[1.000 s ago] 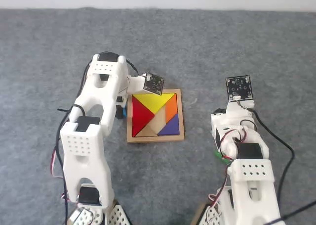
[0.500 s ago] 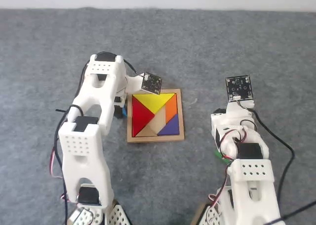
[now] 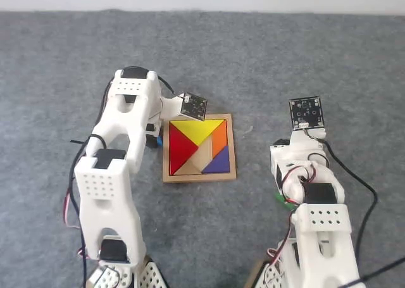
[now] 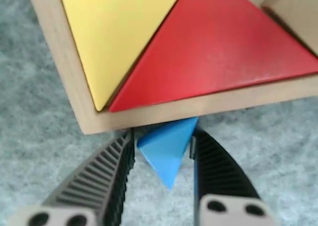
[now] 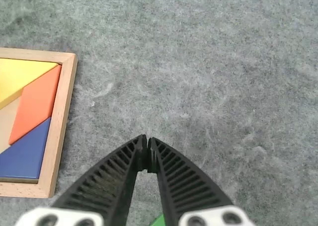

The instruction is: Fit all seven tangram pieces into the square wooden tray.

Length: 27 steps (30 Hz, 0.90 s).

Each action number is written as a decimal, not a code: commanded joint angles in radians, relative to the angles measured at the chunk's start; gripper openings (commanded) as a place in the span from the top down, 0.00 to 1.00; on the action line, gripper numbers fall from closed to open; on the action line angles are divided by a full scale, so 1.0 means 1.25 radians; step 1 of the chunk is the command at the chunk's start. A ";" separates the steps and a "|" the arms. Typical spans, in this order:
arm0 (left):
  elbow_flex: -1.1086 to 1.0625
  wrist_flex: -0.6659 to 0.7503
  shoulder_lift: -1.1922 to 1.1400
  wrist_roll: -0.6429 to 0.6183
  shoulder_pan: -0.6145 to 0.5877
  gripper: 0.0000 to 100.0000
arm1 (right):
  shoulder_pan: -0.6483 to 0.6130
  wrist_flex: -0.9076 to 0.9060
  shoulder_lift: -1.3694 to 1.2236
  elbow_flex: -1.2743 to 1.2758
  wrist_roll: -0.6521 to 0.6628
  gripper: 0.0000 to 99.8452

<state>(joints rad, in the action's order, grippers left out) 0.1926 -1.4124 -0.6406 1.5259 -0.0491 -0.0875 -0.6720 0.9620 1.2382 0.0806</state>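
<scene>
Here's the left gripper [image 4: 162, 137], right up against the outside of the square wooden tray [image 4: 164, 112]. Its jaws are closing on a light blue triangle [image 4: 166, 150]. One ribbed finger stands at each side, and the piece's point faces back toward the wrist. Its broad end touches the tray's rim just ahead of the fingertips. Past that rim, just ahead of the jaws, the yellow triangle [image 4: 114, 32] and the red triangle [image 4: 218, 52] lie flat in the tray, edge to edge.

From the high view, the orange piece [image 3: 219, 138] and the dark blue triangle [image 3: 218, 164] fill the tray's far side from this gripper. A pale wood patch [image 3: 202, 156] sits between them and the red one.

Over to the right gripper [image 5: 148, 139]: jaws fully closed, tips pressed together with nothing between them, above the grey carpet [image 5: 223, 62]. The tray's outer edge lies off to one side of those tips, well apart. A small green piece [image 5: 158, 219] peeks out back beneath the fingers, near the wrist.
</scene>
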 commanded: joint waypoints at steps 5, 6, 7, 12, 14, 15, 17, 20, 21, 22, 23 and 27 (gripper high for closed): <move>0.026 -0.011 0.012 0.000 -0.005 0.84 | 0.003 0.018 -0.004 -0.004 0.010 0.99; 0.028 -0.023 0.014 0.000 -0.006 0.84 | 0.003 0.018 -0.004 -0.004 0.010 0.99; 0.029 -0.032 0.015 0.001 -0.006 0.84 | 0.003 0.018 -0.004 -0.004 0.010 0.99; 0.023 -0.066 0.036 -0.018 -0.006 0.84 | 0.003 0.015 -0.004 -0.004 0.010 0.99; 0.025 -0.080 0.054 -0.036 -0.006 0.84 | 0.003 0.015 -0.004 -0.004 0.010 0.99; 0.024 -0.082 0.065 -0.039 -0.006 0.84 | 0.003 0.015 -0.004 -0.004 0.010 0.99; 0.023 -0.091 0.082 -0.045 -0.006 0.86 | 0.003 0.015 -0.004 -0.004 0.010 0.99; 0.023 -0.108 0.101 -0.069 -0.004 0.87 | 0.003 0.015 -0.004 -0.004 0.010 0.99; 0.023 -0.109 0.104 -0.082 -0.002 0.87 | 0.003 0.015 -0.004 -0.004 0.010 0.99; 0.023 -0.108 0.108 -0.098 -0.002 0.87 | 0.003 0.015 -0.004 -0.004 0.010 0.99; 0.023 -0.107 0.109 -0.109 -0.002 0.87 | 0.003 0.015 -0.004 -0.004 0.010 0.99; 0.023 -0.107 0.108 -0.120 -0.005 0.87 | 0.003 0.015 -0.004 -0.004 0.010 0.99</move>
<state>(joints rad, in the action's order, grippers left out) 0.1926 -1.5321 -0.5731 1.3986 -0.0491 -0.0875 -0.6720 0.9620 1.2382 0.0806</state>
